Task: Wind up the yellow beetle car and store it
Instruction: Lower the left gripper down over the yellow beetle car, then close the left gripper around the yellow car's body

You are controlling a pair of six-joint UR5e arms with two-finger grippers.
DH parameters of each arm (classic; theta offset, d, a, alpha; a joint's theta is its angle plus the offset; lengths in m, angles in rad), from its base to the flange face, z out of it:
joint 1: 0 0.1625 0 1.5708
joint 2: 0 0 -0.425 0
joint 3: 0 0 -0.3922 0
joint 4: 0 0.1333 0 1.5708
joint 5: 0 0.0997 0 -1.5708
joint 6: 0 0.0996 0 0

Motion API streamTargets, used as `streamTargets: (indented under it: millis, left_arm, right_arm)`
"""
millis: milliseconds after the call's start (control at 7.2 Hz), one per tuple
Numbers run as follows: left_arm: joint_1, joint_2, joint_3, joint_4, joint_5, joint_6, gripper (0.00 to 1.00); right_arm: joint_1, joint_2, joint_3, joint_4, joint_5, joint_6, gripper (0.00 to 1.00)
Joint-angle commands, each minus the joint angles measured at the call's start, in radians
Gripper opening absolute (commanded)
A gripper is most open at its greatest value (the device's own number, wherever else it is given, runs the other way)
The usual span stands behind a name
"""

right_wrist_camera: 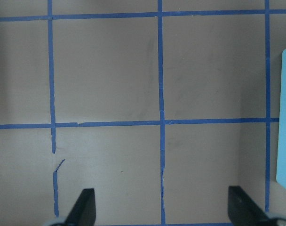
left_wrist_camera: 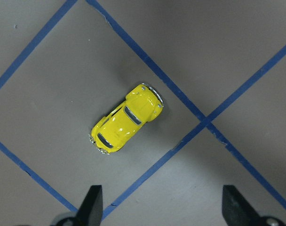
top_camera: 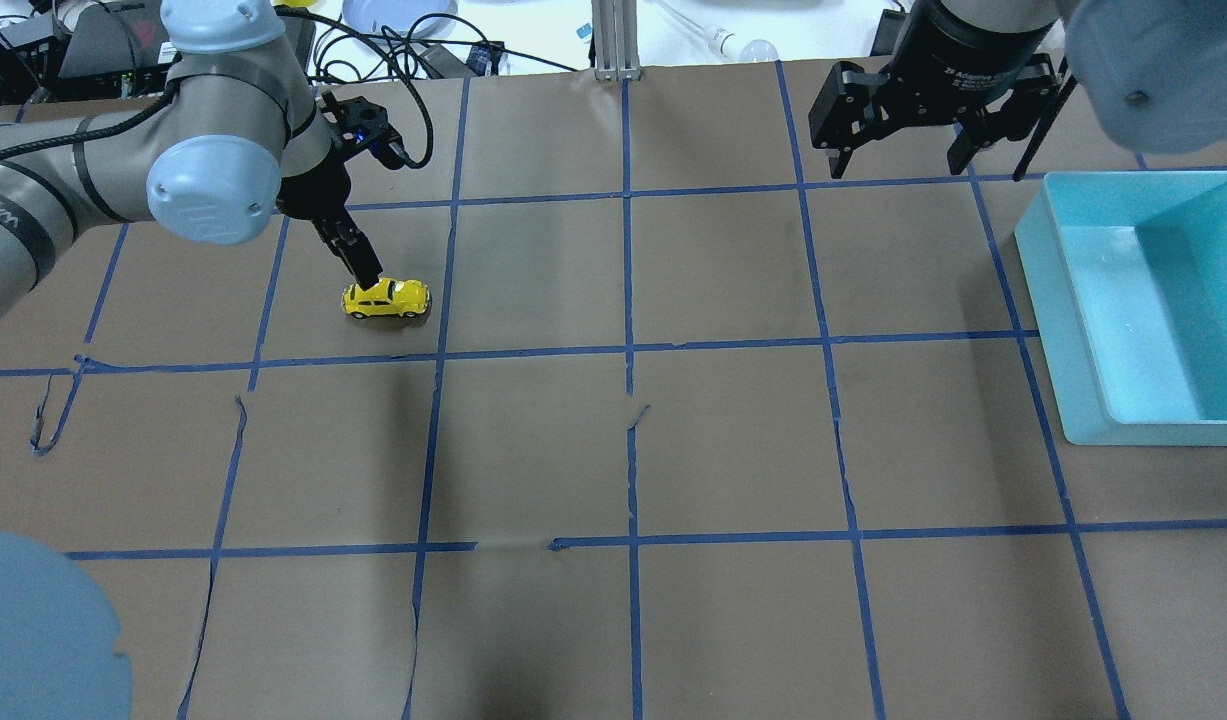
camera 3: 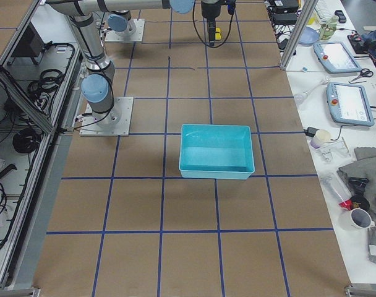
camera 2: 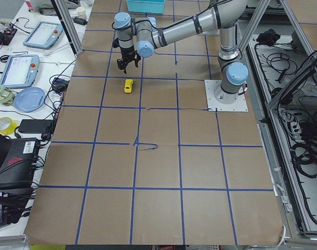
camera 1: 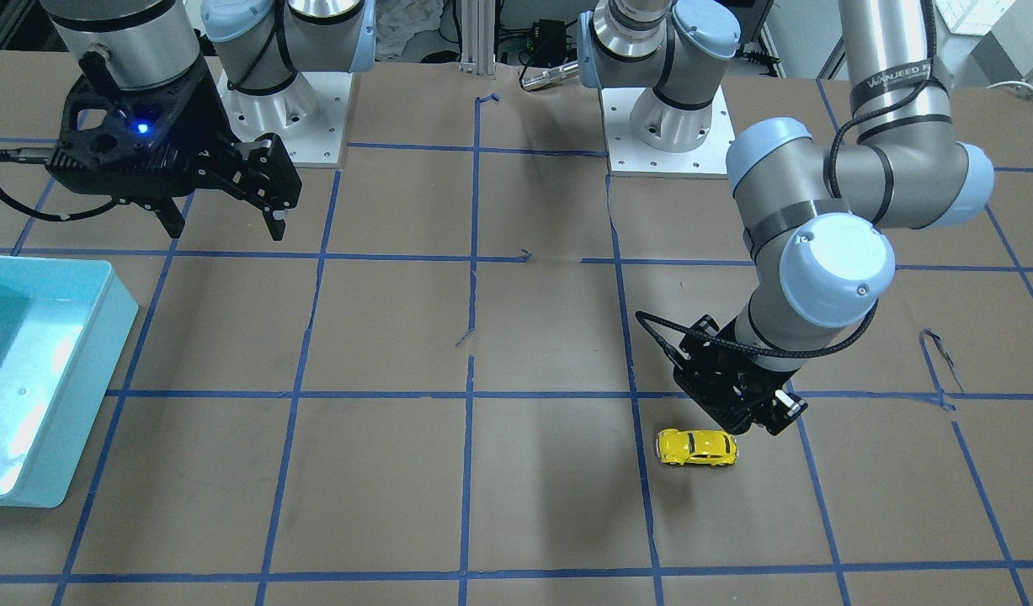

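Start at the left claw (left_wrist_camera: 162,209): spread wide open, holding nothing, hanging above the brown surface (left_wrist_camera: 49,117). Just under it and a little ahead of the fingertips (left_wrist_camera: 92,202), find the yellow beetle car (left_wrist_camera: 126,119), sitting on its wheels, not between the fingers and not touched by either one. Lying slanted to the claw too, one end nearer one finger, the other end pointing off ahead. Looks tiny, hard and shiny, so likely very light and slippery, and ready to roll off on its little wheels at a bump. Best to pinch across the two flat sides, by the doors, low down, not over the round roof and not end to end. Better to turn the claw first, so as to face the doors squarely, then come straight down. Probably wound by pressing down and dragging backward, so grip firmly but not too hard. Close past the car, see blue tape lines (left_wrist_camera: 176,90) crossing. Far off to the claw's side, see the right claw (right_wrist_camera: 162,209), also open wide and holding nothing, up in the air. Right next to that one, and well apart from the car, spot the teal bin (top_camera: 1073,330), likely the place for storing.
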Motion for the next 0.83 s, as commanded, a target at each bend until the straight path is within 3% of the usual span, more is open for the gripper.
streamTargets:
  millis: [0,417,694]
  left_arm:
    - [0.009,-0.071,0.001,0.052,-0.023,0.16,0.89]
    - [0.011,-0.102,0.0,0.055,-0.02,0.39,0.87]
    - [0.013,-0.129,0.0,0.129,-0.015,0.459,0.85]
  right_arm:
    - [0.0,0.0,0.001,0.0,0.0,0.0,1.0]
    - [0.0,-0.003,0.008,0.0,-0.002,0.0,1.0]
    - [0.0,-0.003,0.009,-0.001,-0.002,0.0,1.0]
